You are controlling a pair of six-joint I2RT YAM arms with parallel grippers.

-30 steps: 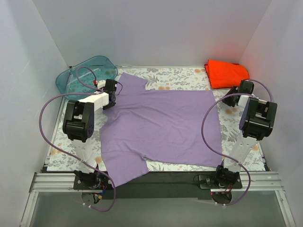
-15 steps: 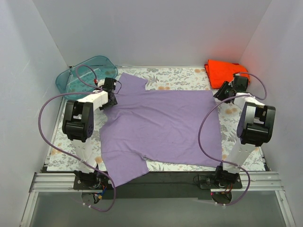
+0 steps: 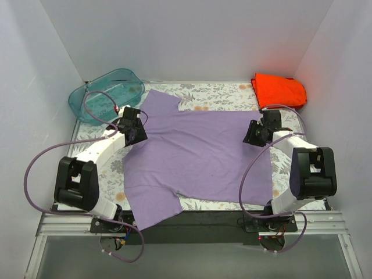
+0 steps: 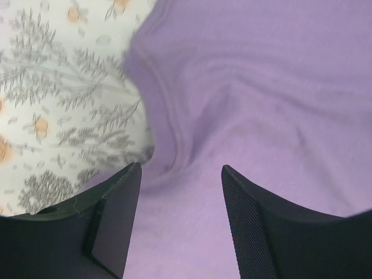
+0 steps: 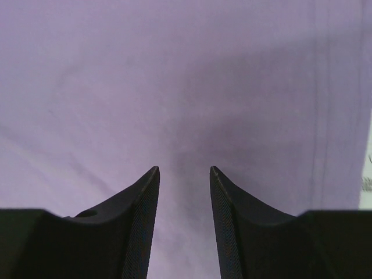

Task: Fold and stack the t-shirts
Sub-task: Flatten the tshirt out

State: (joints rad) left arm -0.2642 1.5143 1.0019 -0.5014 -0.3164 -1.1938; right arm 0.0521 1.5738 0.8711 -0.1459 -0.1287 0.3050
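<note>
Ren: Both arms have swung inward since a second ago. The left gripper (image 3: 135, 133) has risen over the left edge of the lavender shirt (image 3: 197, 157). The right gripper (image 3: 251, 133) has left the back-right corner and is now over the shirt's right side.

Ito: Jaws?

Ren: Both are parted, with nothing pinched. In the left wrist view the fingers (image 4: 116, 221) stand wide apart, straddling a hemmed shirt edge with a wrinkle in it. The floral table cover (image 4: 52, 87) is just beside that. In the right wrist view the gap is narrower, with plain purple cloth under it.

Ito: Where are the shirts, near to far?

Ren: The lavender one is spread flat mid-table. Its near sleeve laps over the front edge and its far sleeve points to the back. The orange-red shirt (image 3: 278, 90) sits in a compact bundle in the back-right corner, apart from the lavender. A teal tub (image 3: 104, 93) is in the back-left corner.
</note>
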